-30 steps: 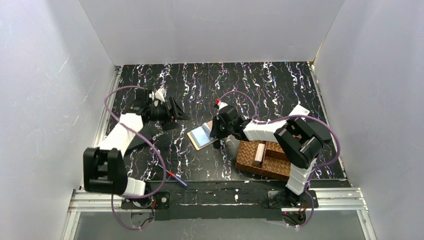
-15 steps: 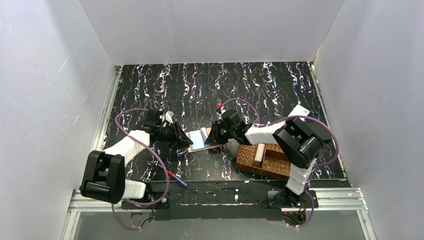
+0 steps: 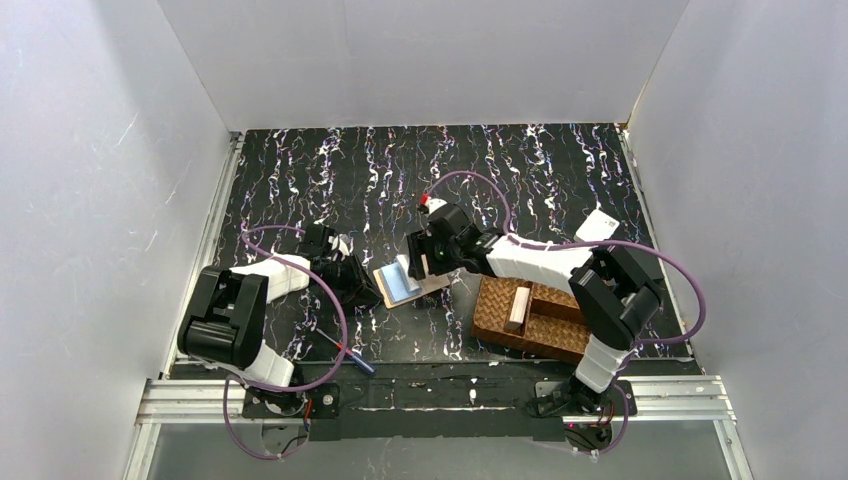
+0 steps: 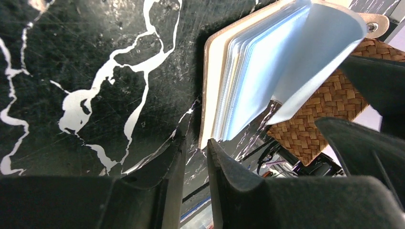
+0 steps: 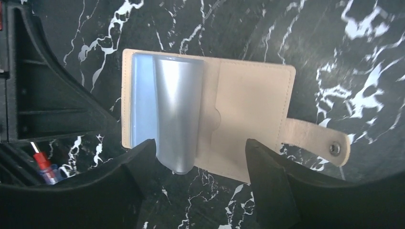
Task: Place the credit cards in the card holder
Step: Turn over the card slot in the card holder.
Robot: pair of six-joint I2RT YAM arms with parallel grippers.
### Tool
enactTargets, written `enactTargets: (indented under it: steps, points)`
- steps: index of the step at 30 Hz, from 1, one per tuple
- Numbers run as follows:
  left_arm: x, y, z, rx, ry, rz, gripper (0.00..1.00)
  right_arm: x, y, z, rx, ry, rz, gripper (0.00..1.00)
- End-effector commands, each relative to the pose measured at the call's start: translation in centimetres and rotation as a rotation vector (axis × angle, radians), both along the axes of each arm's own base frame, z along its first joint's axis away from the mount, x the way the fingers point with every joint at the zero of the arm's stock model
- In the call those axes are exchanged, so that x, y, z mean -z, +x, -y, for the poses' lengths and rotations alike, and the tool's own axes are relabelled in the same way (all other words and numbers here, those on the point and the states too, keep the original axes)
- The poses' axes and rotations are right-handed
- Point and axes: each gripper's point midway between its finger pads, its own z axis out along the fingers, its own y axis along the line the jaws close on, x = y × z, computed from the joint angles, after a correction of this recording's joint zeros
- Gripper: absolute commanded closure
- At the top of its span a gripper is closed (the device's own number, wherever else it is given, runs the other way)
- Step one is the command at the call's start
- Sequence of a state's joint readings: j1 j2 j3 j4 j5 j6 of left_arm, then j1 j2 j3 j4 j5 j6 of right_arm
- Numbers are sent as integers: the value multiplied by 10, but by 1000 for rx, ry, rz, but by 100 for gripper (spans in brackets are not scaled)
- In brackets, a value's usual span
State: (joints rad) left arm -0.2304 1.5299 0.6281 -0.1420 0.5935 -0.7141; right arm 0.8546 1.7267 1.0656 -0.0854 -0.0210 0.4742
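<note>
The card holder (image 3: 410,283) is a tan wallet with clear bluish sleeves. It lies open on the black marbled table, its snap strap (image 5: 317,140) out to one side. One sleeve (image 5: 175,119) stands curled up from it. My right gripper (image 5: 200,143) hovers open over the holder (image 5: 248,105), its fingers wide apart and holding nothing. My left gripper (image 4: 196,143) sits low at the holder's left edge (image 4: 212,95). Its jaws are narrowed to a slit with the cover's corner at the tips, and I cannot tell whether they pinch it. No loose credit cards are plainly visible.
A brown woven basket (image 3: 545,335) stands right of the holder, with a pale tan upright piece (image 3: 518,305) in one compartment. A blue-and-red screwdriver (image 3: 350,355) lies near the front edge. A white card-like piece (image 3: 598,222) lies behind the right arm.
My left gripper swung in from the back left to the holder's left edge and narrowed its jaws. The right gripper opened and let go of the holder, which has shifted slightly left.
</note>
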Motion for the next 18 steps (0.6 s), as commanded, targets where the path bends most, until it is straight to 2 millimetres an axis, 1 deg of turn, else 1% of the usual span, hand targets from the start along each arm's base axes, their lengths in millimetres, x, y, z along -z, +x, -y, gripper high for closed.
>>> enactTargets:
  steps: [1,3,5,7,8,10,11,12,13,15,18]
  points:
    - [0,5,2,23,9,29,78,-44,4,-13,-83,-120,199,19]
    - [2,4,2,25,8,17,80,-59,-5,-29,-126,-139,259,18]
    - [3,3,3,27,2,5,82,-68,-12,-48,-170,-107,279,22]
    - [5,2,3,26,1,-5,83,-70,-23,-72,-225,-3,234,29]
    - [5,2,3,25,1,-7,83,-70,-27,-81,-244,40,212,35]
    - [6,1,3,24,6,-11,83,-66,-33,-94,-273,85,173,44]
    - [6,1,2,24,11,-15,83,-61,-31,-96,-268,74,167,46]
    - [6,1,2,24,15,-18,83,-55,-26,-94,-249,45,176,46]
    - [5,0,1,25,17,-21,83,-49,-19,-89,-224,9,195,43]
    - [5,-1,1,27,21,-23,83,-37,-12,-81,-211,-60,216,37]
    - [5,-3,-1,31,27,-22,83,-20,-11,-76,-228,-126,217,34]
